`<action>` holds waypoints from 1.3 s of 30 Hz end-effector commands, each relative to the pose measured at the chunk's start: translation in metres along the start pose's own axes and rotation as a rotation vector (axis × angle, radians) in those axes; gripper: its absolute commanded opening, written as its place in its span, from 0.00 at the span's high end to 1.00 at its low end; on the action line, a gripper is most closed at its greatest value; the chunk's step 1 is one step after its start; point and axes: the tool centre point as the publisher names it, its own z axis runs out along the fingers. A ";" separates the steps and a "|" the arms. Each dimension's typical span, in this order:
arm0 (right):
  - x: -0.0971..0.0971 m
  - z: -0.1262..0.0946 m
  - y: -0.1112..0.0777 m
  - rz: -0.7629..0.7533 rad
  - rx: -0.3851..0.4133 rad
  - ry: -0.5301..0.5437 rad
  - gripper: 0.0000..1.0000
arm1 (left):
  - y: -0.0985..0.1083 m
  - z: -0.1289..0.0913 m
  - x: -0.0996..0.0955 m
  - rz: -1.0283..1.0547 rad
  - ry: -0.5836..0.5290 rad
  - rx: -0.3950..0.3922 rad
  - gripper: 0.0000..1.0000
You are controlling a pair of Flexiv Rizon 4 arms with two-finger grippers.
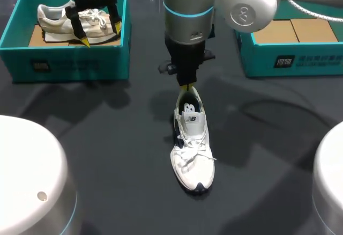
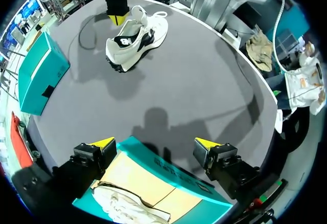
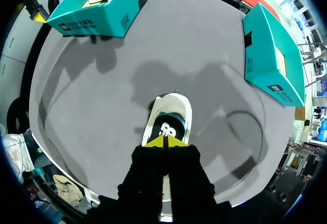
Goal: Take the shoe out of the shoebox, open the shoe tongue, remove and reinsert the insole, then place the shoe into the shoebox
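Right gripper (image 1: 186,87), tips pressed together at the shoe's (image 1: 193,144) heel, could topple it, I'd say (left gripper (image 1: 101,34) hangs spread over the shoebox (image 1: 64,63) at the table's far-left corner).

White/navy shoe (image 1: 193,148) upright mid-table, well apart from teal shoebox (image 1: 257,58).

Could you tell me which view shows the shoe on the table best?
The head view: the white shoe shows whole, laces and tongue up. The left wrist view has it far off, sidelong; the right wrist view, partly hidden by the right pincer.
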 end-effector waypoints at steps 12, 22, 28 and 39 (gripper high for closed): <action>0.004 0.026 -0.003 0.018 -0.010 -0.092 1.00 | 0.015 0.001 0.003 0.001 -0.003 0.033 0.00; 0.000 0.044 -0.007 0.029 -0.003 -0.128 1.00 | 0.015 0.001 0.003 0.001 -0.003 0.033 0.00; -0.004 0.059 -0.016 0.030 -0.031 -0.167 1.00 | 0.015 0.001 0.003 0.001 -0.003 0.033 0.00; -0.007 0.096 -0.024 0.055 -0.034 -0.252 1.00 | 0.015 0.001 0.003 0.001 -0.003 0.033 0.00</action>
